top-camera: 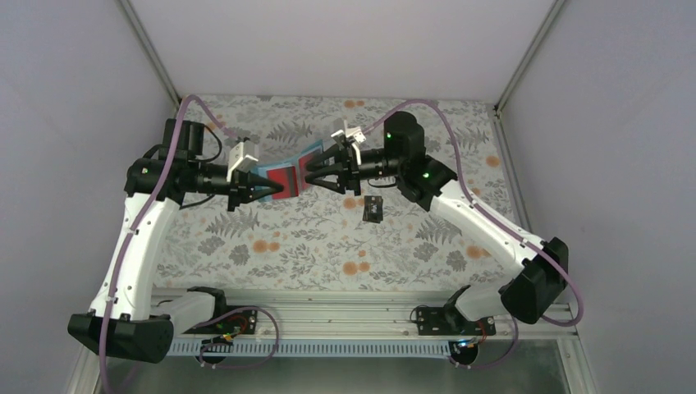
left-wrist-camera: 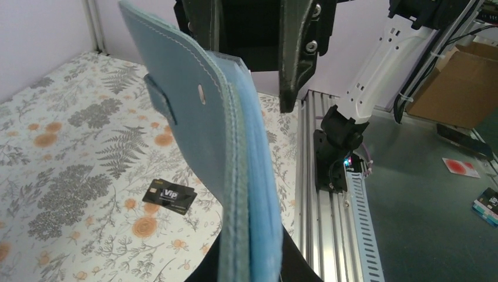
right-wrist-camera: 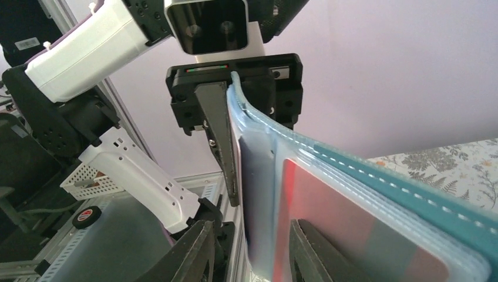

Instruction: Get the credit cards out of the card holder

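Holder [right-wrist-camera: 411, 183] held on edge above cloth [left-wrist-camera: 70, 147], between both grippers; black card [left-wrist-camera: 169, 197] already out, flat on cloth, well apart.
Left gripper [top-camera: 277, 190] pinches holder's left end. Long axis runs gripper to gripper. Red card [right-wrist-camera: 352, 226] sits in inner pocket, near end facing right gripper [top-camera: 309, 173], whose fingers are spread, straddling that edge, clamped on nothing. Judgement: right arm is nearer; pinch red card, draw it rightward along axis.

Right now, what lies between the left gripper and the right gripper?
The card holder, opened, with a red card showing inside; the left gripper clamps one end. The top external view shows it.
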